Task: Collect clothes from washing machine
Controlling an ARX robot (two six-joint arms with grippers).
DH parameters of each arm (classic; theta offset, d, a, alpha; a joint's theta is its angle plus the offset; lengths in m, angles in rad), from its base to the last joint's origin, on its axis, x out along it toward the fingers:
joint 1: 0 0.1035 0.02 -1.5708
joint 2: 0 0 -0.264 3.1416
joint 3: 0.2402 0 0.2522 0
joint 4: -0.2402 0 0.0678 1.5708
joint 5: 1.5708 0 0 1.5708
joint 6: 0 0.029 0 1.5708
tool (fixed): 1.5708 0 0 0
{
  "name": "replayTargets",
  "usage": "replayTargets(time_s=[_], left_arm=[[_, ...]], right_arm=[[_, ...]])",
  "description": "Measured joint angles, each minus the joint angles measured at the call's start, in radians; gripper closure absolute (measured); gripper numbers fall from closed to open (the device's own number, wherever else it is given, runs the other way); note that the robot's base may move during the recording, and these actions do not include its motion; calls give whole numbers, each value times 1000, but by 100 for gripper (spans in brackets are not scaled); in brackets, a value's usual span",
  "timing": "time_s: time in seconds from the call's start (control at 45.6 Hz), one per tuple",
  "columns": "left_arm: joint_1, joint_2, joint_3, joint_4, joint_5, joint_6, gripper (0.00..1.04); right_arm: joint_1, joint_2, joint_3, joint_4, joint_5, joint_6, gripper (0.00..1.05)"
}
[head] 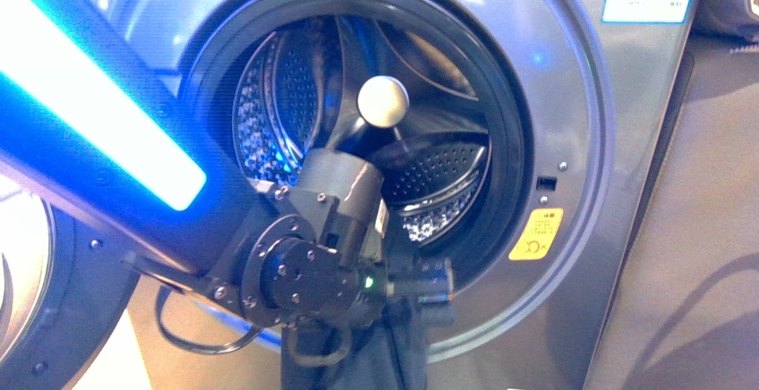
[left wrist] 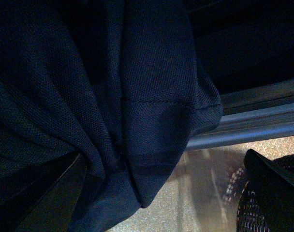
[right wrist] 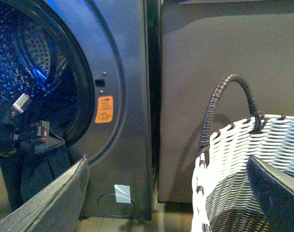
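Observation:
The washing machine (head: 591, 139) stands with its door open, and its steel drum (head: 430, 175) shows bare. The dark navy clothes (head: 398, 354) hang limp over the lower rim of the opening and down the front. My left gripper (head: 434, 283) is open at that rim, right above the hanging cloth. In the left wrist view the clothes (left wrist: 113, 96) fill most of the picture and drape against one finger (left wrist: 50, 198) of the open left gripper (left wrist: 166, 203). My right gripper (right wrist: 166, 203) is open with nothing in it. It is beside the washing machine (right wrist: 123, 72), where the clothes (right wrist: 40, 169) show dark below the rim.
A white-and-grey woven basket (right wrist: 234, 164) with a dark handle (right wrist: 219, 96) stands right of the washer, close to my right gripper's finger (right wrist: 277, 188). A dark panel (right wrist: 224, 58) rises behind it. The open door (head: 36, 274) is at far left. The floor (left wrist: 205, 188) is beige.

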Motion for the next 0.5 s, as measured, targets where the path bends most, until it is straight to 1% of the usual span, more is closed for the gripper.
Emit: replayTargets(time_s=[0.088, 0.175, 0.219, 0.241, 0.285, 0.504], left_arm=[[-6, 11, 11, 0, -36, 17, 7], [-11, 32, 18, 7, -129, 91, 7], [-13, 40, 24, 5, -155, 113, 7], [-15, 46, 26, 10, -190, 142, 7], [-16, 55, 28, 18, -222, 163, 7], [-14, 75, 30, 43, -336, 228, 7]], right_arm=[[0, 0, 0, 0, 0, 0, 8], [0, 0, 0, 0, 0, 0, 8], [0, 0, 0, 0, 0, 0, 8], [0, 0, 0, 0, 0, 0, 8], [0, 0, 0, 0, 0, 0, 8], [0, 0, 0, 0, 0, 0, 8]])
